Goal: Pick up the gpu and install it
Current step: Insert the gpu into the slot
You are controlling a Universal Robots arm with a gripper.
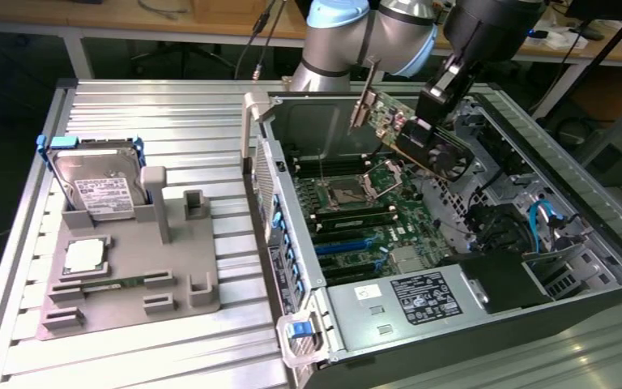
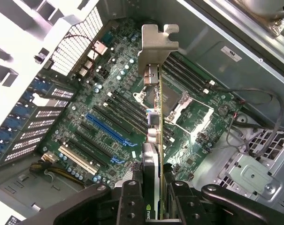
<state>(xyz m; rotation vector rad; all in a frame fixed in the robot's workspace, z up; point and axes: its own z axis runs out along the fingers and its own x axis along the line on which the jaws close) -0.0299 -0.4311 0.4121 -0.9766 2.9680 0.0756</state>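
Jaws either side of gpu (image 2: 157, 117), edge-on above mobo (image 2: 102, 119)

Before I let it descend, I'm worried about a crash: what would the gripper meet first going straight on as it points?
The graphics card in the gripper would likely touch first, on the motherboard, around the black slots beside the processor socket. Depth is hard to judge.

Exterior high; wrist close over motherboard (image 2: 118, 79) (shared).
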